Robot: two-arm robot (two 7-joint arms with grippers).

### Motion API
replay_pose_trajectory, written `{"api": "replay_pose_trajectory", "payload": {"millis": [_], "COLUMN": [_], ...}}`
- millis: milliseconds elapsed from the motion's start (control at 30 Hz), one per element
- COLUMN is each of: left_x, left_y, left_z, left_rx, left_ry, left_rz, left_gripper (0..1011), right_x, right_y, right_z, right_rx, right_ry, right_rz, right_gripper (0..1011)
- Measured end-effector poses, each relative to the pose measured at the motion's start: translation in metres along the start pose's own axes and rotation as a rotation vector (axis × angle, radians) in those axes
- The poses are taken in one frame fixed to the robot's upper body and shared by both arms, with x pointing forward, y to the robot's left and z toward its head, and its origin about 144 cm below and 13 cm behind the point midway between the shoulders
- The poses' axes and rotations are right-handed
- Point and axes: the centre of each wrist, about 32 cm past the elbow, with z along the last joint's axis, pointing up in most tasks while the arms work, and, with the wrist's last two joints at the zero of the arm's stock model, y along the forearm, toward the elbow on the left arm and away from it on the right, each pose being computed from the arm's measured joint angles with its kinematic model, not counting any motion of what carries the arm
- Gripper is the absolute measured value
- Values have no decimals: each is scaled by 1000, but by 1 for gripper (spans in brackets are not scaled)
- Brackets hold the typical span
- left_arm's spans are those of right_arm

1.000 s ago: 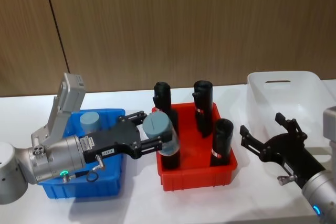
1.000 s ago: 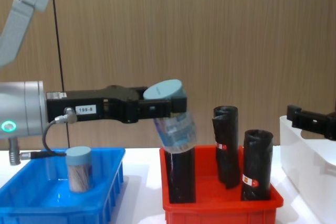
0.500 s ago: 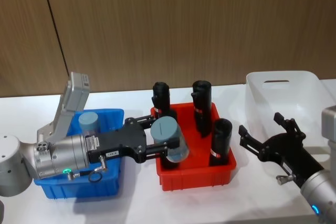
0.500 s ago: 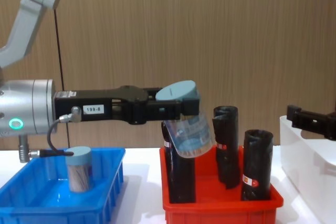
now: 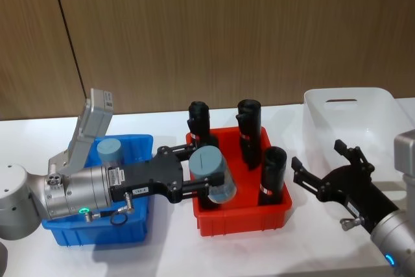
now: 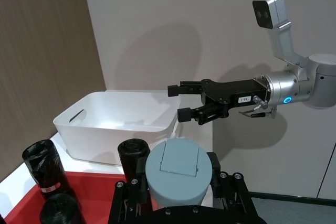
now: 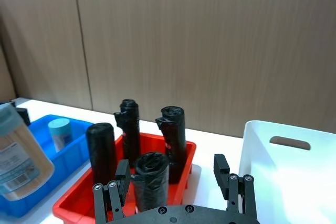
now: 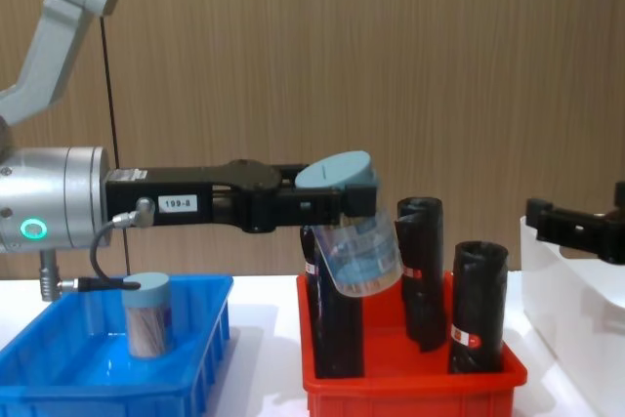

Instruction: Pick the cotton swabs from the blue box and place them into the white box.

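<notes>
I see three bins in a row on the white table (image 5: 227, 257). The shallow bright-blue ribbed plastic bin (image 5: 133, 233) is left, the red plastic bin (image 5: 243, 218) just beside it in the middle, and the tall white translucent plastic bin (image 5: 369, 109) right.

One clear plastic swab jar with a light-blue round lid (image 5: 111, 150) stands upright at the blue bin's back.

Four black rolls with red-white labels (image 5: 249, 128) stand in the red bin, two behind and two in front.

The left gripper (image 5: 202, 172) reaches over the red bin's front-left part. The second swab jar (image 5: 213, 174) sits tilted between its fingers, above the front-left roll. I can't tell if they touch.

The right gripper (image 5: 318, 154) hangs above the table between the red and white bins.
</notes>
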Motion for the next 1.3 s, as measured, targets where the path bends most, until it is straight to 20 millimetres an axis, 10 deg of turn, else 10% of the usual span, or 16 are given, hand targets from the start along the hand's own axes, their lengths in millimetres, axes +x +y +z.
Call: {"api": "replay_pose_trajectory", "payload": {"millis": [1300], "left_x": [1], "left_y": [-1], "left_z": [0], "left_rx": [1], "left_ry": [1], "left_rz": [-13], "left_gripper": [669], "right_x": [22], "right_y": [30], "right_z": [37], "right_rx": [-124], "right_ry": [-181], "right_rz": [520], "right_gripper": [1002]}}
